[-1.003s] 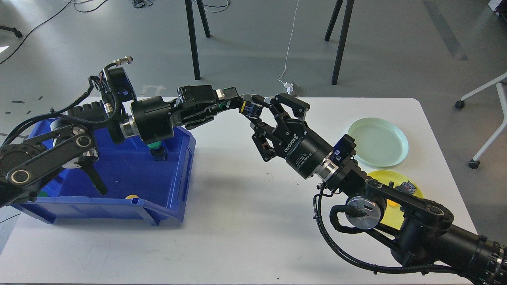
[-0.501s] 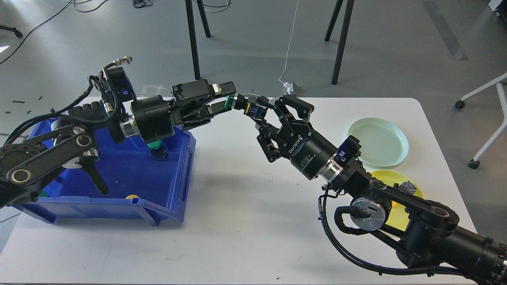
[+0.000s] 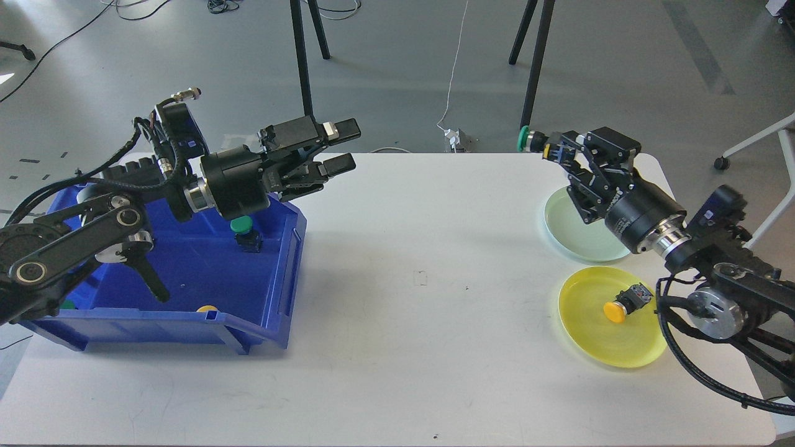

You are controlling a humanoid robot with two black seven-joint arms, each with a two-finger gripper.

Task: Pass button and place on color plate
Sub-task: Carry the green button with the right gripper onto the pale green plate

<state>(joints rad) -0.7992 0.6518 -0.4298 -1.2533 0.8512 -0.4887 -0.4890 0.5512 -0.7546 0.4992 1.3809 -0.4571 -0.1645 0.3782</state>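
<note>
**Green button rides toward its plate**

The right end effector (image 3: 562, 151) grips a green button (image 3: 535, 141) by its dark body, the green cap jutting out leftward past the fingertips, held in the air above the far edge of the pale green plate (image 3: 562, 233). The left end effector (image 3: 338, 146) hangs empty with its fingers spread, above the far rim of the blue bin (image 3: 282, 273), where another green button (image 3: 243, 231) sits among the stock. Nearer the robot, a yellow plate (image 3: 584, 329) already carries a yellow button (image 3: 624, 303).

With the handoff apparently complete, the step in hand looks to be the placement. To do it well, the right arm would bring the button over the bare middle of the green plate rather than its raised lip, lower until the body is close to the dish, and only then part its fingers. Released from height or sideways, the round cap could let the piece roll off onto the white surface (image 3: 422, 323). Keeping the wrist clear of the neighbouring yellow plate matters too.
</note>
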